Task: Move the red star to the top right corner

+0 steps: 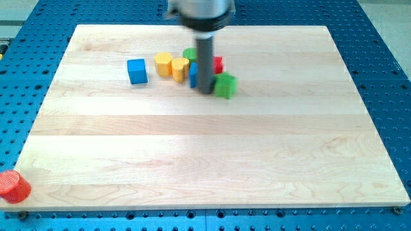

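red star [218,64] mostly hidden: only a red sliver shows just to the view's right of our rod, above my tip [207,90]. no fingers on this rig, so no grip state to log. green block [225,85] touches the tip's right; blue piece [193,74] and yellow blocks [172,65] sit left, blue cube [137,71] further left. the star sits mid-surface [192,167]; we judge the push to the top right corner is all left to do.
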`<control>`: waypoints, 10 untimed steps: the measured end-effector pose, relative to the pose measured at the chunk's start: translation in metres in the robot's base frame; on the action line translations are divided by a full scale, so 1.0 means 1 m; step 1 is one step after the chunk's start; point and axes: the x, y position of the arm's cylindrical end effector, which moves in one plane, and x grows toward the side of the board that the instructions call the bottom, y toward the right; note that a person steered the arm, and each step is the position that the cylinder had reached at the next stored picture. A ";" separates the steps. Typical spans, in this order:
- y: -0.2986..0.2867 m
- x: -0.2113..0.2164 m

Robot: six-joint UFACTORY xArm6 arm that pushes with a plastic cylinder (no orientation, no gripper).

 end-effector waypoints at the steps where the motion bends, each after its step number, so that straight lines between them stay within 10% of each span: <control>1: 0.017 -0.059; 2: -0.027 -0.004; 3: -0.049 -0.037; 8: 0.148 -0.124; 10: 0.215 -0.088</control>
